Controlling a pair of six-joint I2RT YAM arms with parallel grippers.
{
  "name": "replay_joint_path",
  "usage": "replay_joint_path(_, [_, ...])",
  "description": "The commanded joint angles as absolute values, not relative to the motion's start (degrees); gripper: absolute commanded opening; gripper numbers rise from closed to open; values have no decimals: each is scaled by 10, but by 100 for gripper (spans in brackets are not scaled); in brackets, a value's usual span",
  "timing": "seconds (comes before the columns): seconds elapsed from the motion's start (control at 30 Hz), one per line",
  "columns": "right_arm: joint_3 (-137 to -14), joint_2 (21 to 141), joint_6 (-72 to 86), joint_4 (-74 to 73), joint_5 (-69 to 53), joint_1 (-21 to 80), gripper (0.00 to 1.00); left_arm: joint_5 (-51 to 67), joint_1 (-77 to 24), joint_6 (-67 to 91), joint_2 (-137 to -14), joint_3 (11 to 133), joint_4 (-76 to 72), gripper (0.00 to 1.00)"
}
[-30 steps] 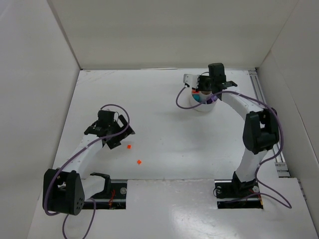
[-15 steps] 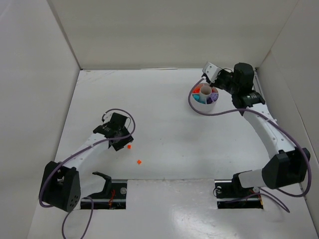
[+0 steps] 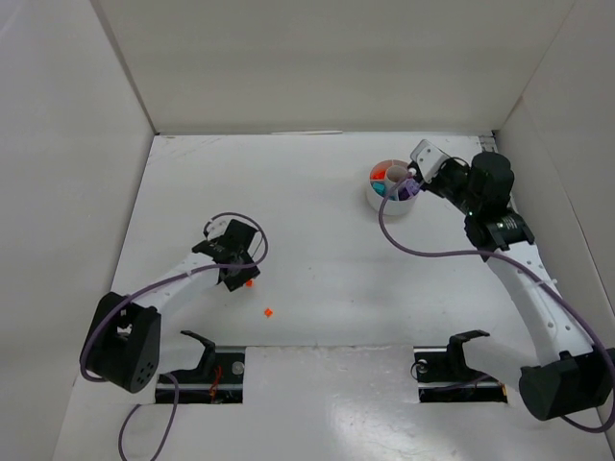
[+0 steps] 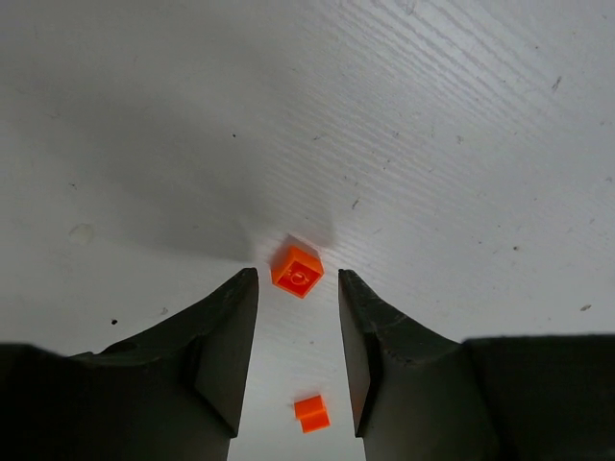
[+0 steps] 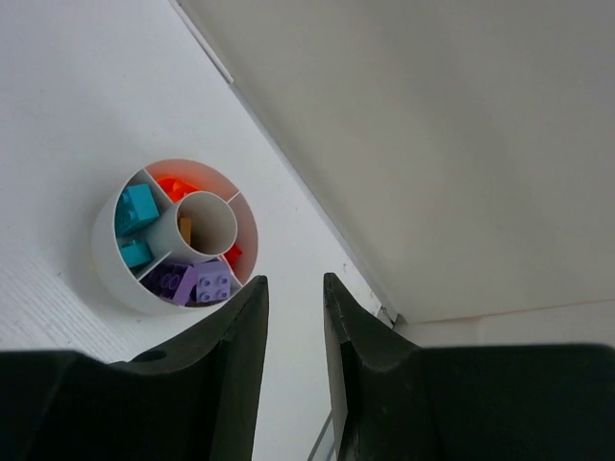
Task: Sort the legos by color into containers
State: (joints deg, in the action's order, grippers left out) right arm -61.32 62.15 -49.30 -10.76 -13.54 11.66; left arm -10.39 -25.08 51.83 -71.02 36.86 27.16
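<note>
I had the left hand low over the white table, its two dark fingers partly open and standing either side of a small orange brick. The brick lay flat on the table at the fingertips, turned at an angle to them, with a sliver of space on each side; nothing was gripped. A second orange brick lay nearby, toward the arm bases.

To do this pick well, I judged that the fingers should reach a little further so the brick sits between the pads, not at the very tips. They should then close slowly, since the angled brick could twist or skid away.

The round white dish stood far across the table near the back right corner. Its wedges held teal bricks, purple bricks and orange ones. The right hand hung above and beside it, fingers slightly apart and empty.

The table was matte white with faint specks and scuffs. Plain white walls enclosed it on three sides.
</note>
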Motion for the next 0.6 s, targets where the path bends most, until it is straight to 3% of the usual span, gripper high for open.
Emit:
replay_joint_path(0.0, [-606,600,-479,-123,-112,116,35,-125,-254,526,-720,356,261,35])
replay_joint_path(0.27, [-595,568,-474,-140,-106,116,37,-125,-265,526,-736,340,243,31])
replay_joint_path(0.57, [-584,556,-463,-163,-91,116,38,-118,-286,521,-754,340,237,2])
